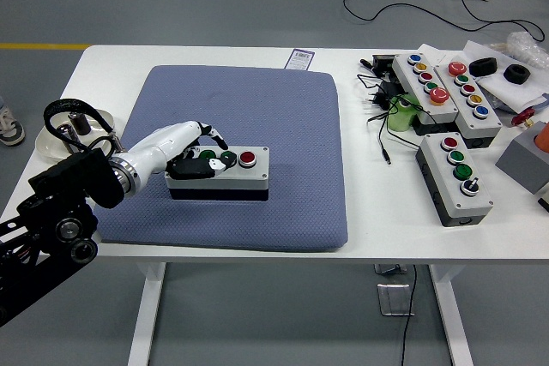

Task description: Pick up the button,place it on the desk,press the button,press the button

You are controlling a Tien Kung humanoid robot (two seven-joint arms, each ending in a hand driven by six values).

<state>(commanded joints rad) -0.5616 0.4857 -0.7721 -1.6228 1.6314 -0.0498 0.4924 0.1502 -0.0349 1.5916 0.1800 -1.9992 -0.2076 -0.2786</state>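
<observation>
A grey button box (230, 177) with a black base lies on the blue-grey pad (257, 117). Its top shows a red button (248, 159) and green buttons (227, 159). My left hand (199, 160), white with black fingers, lies over the box's left end. The fingers (206, 165) are curled down on the box top, with fingertips at the right green button. The black selector knob at the left end is hidden under the hand. The right arm is not in view.
Three more button boxes (455, 177) stand at the right with black cables (382, 117) and a green object (400, 114). A grey block (525, 160) sits at the far right edge. A small card (299, 59) lies behind the pad.
</observation>
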